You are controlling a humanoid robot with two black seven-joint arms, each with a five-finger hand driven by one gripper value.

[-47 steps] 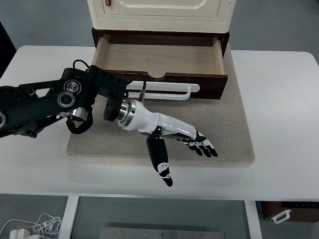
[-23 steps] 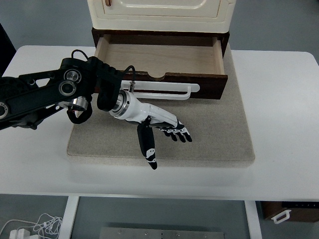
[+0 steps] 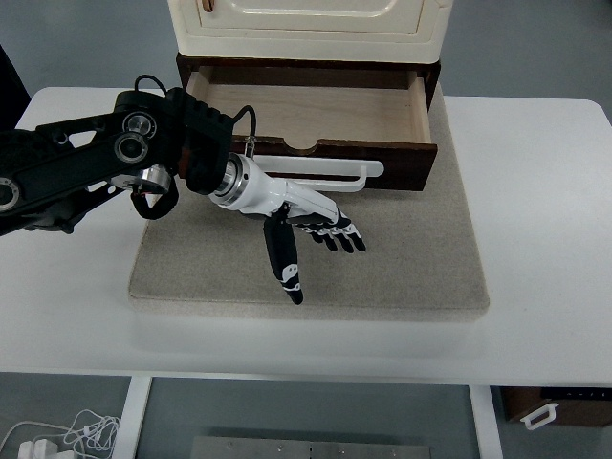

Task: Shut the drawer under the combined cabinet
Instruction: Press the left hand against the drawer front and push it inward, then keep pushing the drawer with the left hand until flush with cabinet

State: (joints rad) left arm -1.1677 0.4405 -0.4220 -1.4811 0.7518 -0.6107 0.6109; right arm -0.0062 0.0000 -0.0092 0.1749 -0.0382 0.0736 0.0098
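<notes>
Where the one arm in view enters from the left edge, its black links and round joints cross the white table (image 3: 535, 220) and end in the left hand (image 3: 304, 222), which hangs over the grey mat (image 3: 411, 268) just in front of the drawer. That hand holds nothing: its four fingers (image 3: 339, 234) lie stretched out side by side toward the right, and the single thumb (image 3: 285, 263) points down toward the near edge of the mat, apart from them. The back of the hand sits just beside the drawer's one white bar handle (image 3: 330, 172), near its left half; whether it touches the bar cannot be told from this angle. The single drawer (image 3: 311, 120) stands pulled out toward the near side, its pale wooden floor bare and its dark front panel resting over the far part of the mat. Above and behind it, at the far centre of the table, rises one cream cabinet (image 3: 308, 24) on a dark base, with one small brown handle showing at its top left. To the right of the mat the table runs on as plain white surface.
</notes>
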